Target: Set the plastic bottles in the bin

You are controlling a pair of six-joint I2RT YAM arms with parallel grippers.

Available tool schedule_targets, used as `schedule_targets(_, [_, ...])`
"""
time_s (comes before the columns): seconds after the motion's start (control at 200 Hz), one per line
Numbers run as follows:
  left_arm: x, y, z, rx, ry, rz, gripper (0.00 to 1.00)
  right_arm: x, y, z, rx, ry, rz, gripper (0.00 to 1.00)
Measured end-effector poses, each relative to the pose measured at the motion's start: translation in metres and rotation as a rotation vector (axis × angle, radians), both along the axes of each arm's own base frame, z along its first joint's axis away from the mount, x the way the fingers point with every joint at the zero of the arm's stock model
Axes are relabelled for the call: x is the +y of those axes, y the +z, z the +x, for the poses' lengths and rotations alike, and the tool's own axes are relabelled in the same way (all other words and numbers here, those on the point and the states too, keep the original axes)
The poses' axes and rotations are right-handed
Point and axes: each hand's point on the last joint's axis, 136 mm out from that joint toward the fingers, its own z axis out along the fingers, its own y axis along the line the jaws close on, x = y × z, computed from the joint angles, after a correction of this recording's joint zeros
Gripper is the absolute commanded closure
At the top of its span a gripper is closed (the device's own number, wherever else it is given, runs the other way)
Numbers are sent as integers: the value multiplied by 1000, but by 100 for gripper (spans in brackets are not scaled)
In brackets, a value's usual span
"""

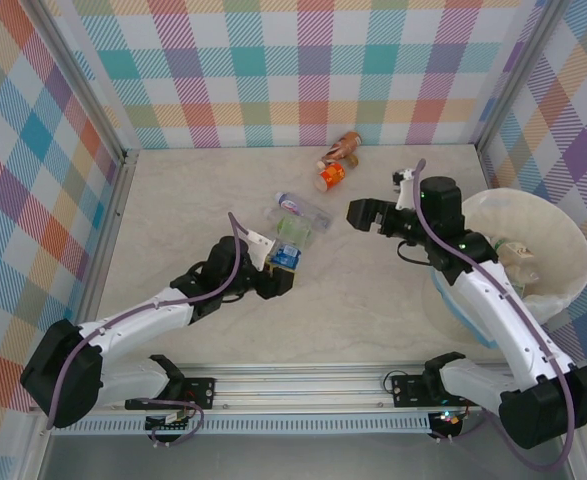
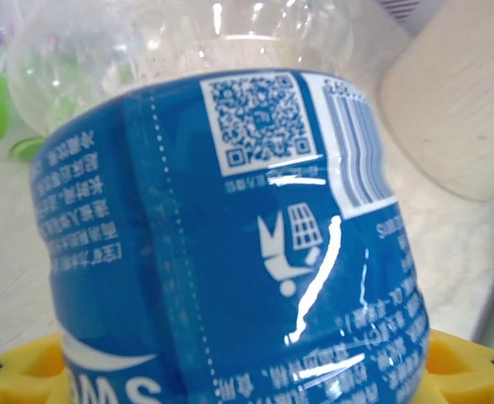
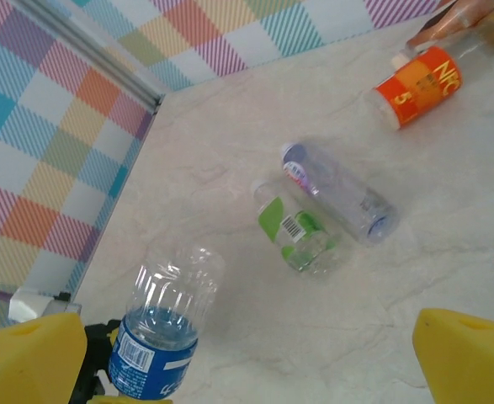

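Five plastic bottles are outside the bin: one blue-labelled bottle (image 1: 286,258), one green-labelled bottle (image 1: 295,231), one clear bottle with a small purple-and-red label (image 1: 303,208), one orange-labelled bottle (image 1: 331,176) and one brown bottle (image 1: 348,146). There is one bin (image 1: 563,250); the heap of bottles inside it (image 1: 518,258) is too jumbled to count. Two grippers: one left gripper (image 1: 276,276), one right gripper (image 1: 354,213)

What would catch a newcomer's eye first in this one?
The blue-labelled bottle, seen close up in the left wrist view, gripped by the left gripper near the middle of the table. Next, the big cream bin at the right with bottles already inside, the open right gripper hovering left of it. An orange bottle lies by the back wall.
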Motion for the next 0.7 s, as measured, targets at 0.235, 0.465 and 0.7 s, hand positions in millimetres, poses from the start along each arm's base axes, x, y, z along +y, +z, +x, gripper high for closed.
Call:
schedule_targets(0.235, [-29, 51, 5, -89, -112, -124, 70, 37, 0, -10, 34, 132, 25, 0])
schedule_targets(0.465, [-43, 60, -1, -106, -174, -165, 70, 46, 13, -8, 17, 153, 32, 0])
schedule_targets(0.7, [-57, 59, -6, -101, -218, -166, 70, 62, -7, -4, 96, 171, 31, 0])
